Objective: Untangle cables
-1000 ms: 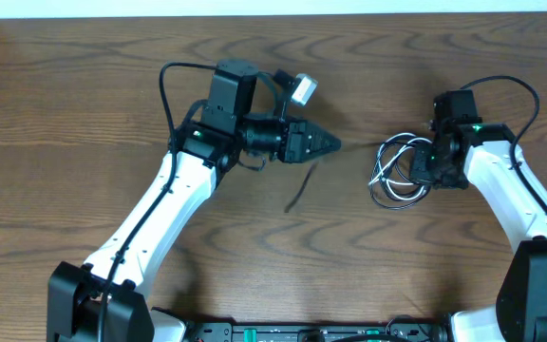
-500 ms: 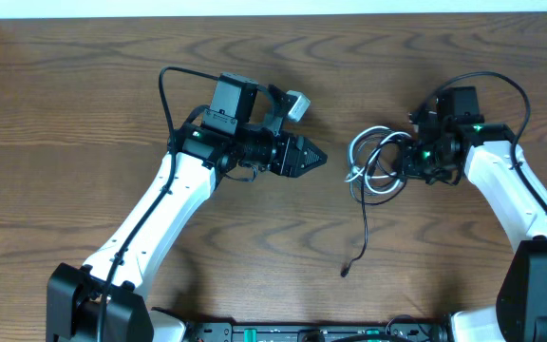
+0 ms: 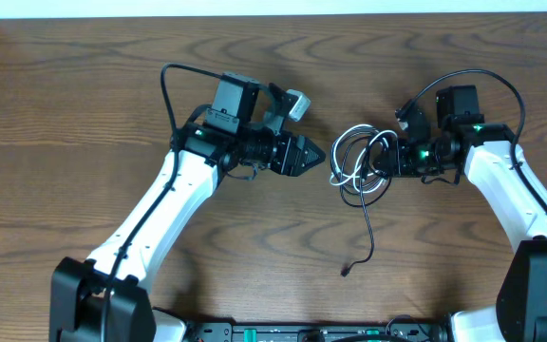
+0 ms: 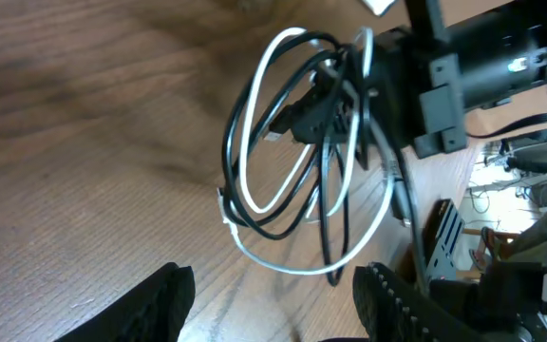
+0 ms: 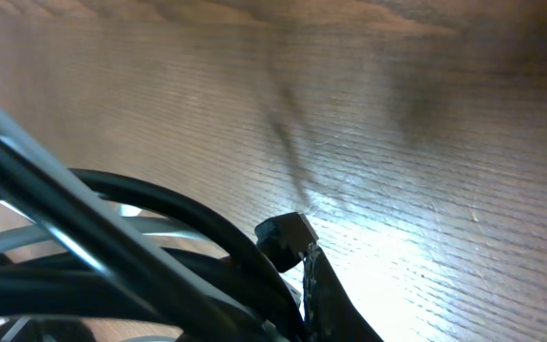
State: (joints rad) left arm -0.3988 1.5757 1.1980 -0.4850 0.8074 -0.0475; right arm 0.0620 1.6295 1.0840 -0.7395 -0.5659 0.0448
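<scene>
Where the right tool (image 3: 399, 160) clamps, glossy looped cables (image 4: 311, 114), grained wood table (image 3: 84, 85).

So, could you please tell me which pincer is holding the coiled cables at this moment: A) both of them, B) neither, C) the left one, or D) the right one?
D: the right pincer is shut on the coiled cables, while the left pincer stands open just short of them.

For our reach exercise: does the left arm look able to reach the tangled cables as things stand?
Likely yes: the open left hand points at the cables, only bare table between; the right hand holds their far side.
</scene>
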